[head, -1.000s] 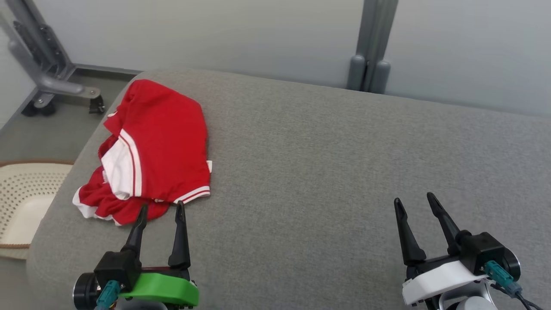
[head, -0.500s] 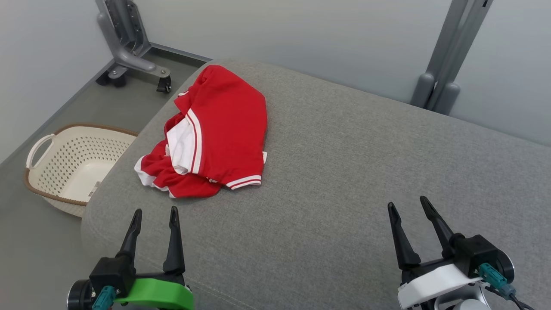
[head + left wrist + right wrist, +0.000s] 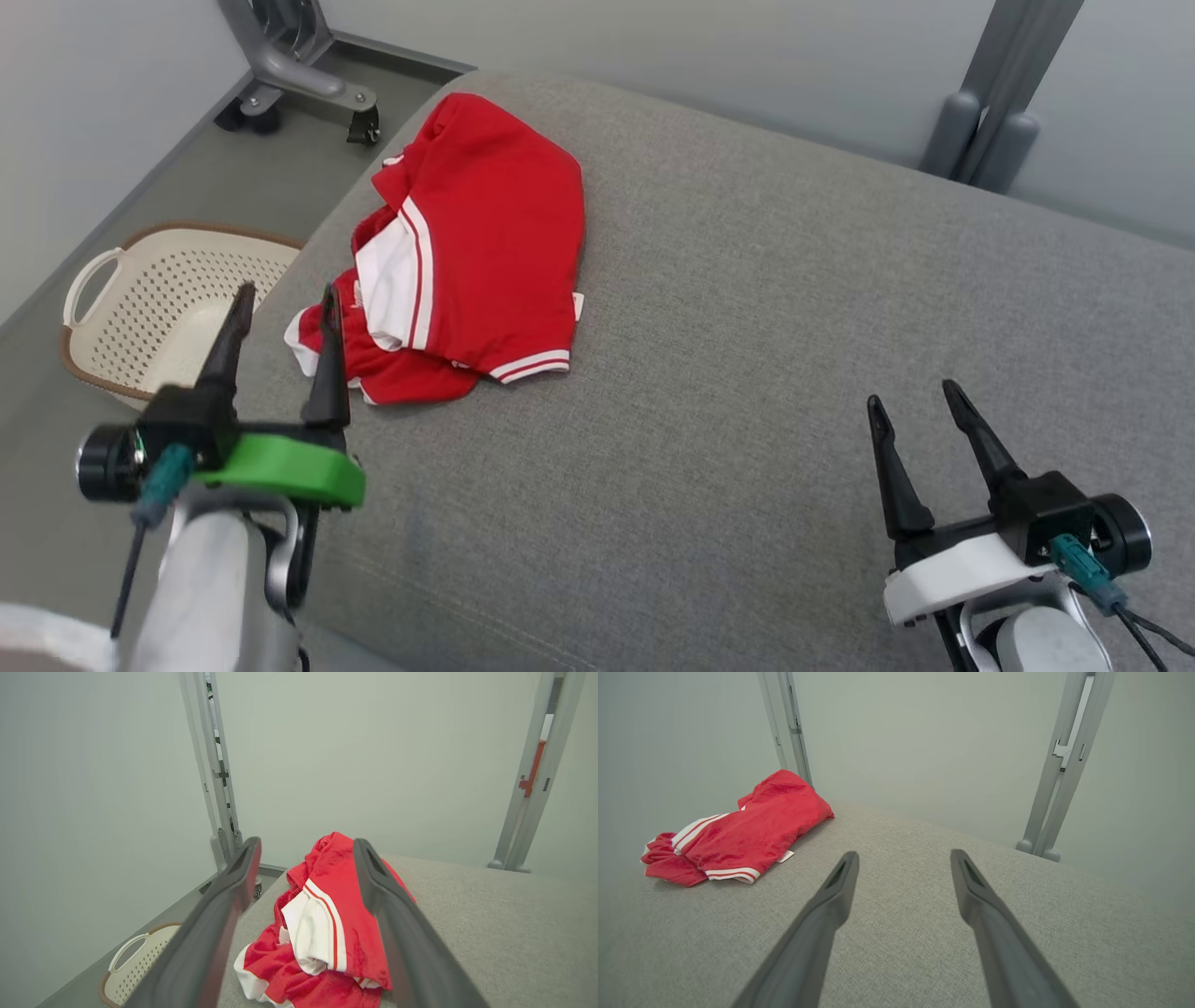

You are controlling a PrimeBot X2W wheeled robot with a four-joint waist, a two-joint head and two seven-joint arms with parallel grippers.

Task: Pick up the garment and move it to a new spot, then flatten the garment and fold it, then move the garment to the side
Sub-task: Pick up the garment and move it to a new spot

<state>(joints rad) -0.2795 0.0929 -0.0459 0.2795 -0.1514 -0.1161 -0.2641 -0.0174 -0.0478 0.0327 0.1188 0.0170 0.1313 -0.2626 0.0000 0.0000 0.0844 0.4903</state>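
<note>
The garment point(image 3: 476, 252) is a red piece with white panels and stripes, lying crumpled near the far left corner of the grey padded surface point(image 3: 747, 308). My left gripper point(image 3: 288, 297) hovers open just left of its near edge, nothing between the fingers. In the left wrist view the garment point(image 3: 327, 924) lies ahead between the two dark fingers point(image 3: 219, 914). My right gripper point(image 3: 917, 392) stands open over the near right of the surface, well away from the cloth. In the right wrist view the garment point(image 3: 747, 830) lies at the far left.
A cream perforated basket point(image 3: 149, 308) with a brown rim stands on the floor left of the surface. A grey wheeled stand base point(image 3: 299, 79) is behind it, and a grey post point(image 3: 990, 112) rises at the back right. Pale walls close the far side.
The head camera has swung left and down, so the picture shifted. My left gripper rose and moved forward to the garment's near left edge. The right gripper stayed low and open.
</note>
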